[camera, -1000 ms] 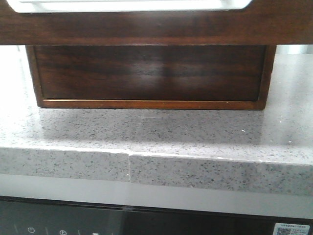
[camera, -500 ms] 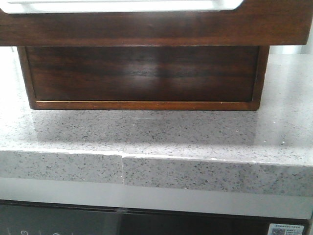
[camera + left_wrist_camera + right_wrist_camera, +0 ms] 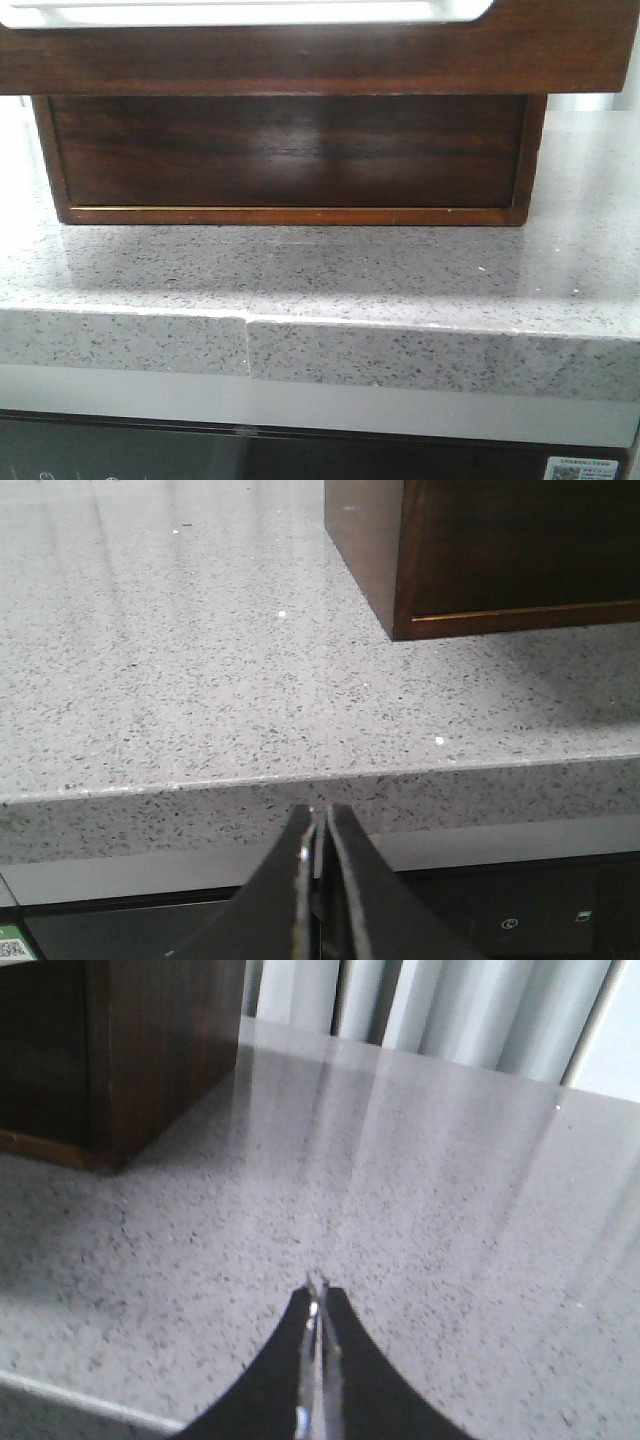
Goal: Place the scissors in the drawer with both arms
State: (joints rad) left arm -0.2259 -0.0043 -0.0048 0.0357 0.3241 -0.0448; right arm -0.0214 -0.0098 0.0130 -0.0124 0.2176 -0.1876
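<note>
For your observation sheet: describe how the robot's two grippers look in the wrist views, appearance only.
Only the fingertips show. The left gripper has two black, smooth fingers that curve inward and taper to thin tips, with pale edges at the seam. The right gripper looks alike: black tapering fingers, a shiny pale strip between. No cables or markings are visible.

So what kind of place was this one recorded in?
Probably a home-style kitchen or a mock-up of one: a speckled grey stone countertop, a dark panel with touch icons set below its edge like an appliance, a wooden cabinet and curtains behind.

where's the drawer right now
In the front view the drawer spans the top of the frame, jutting out above the cabinet's lower panel and the stone counter.
</note>
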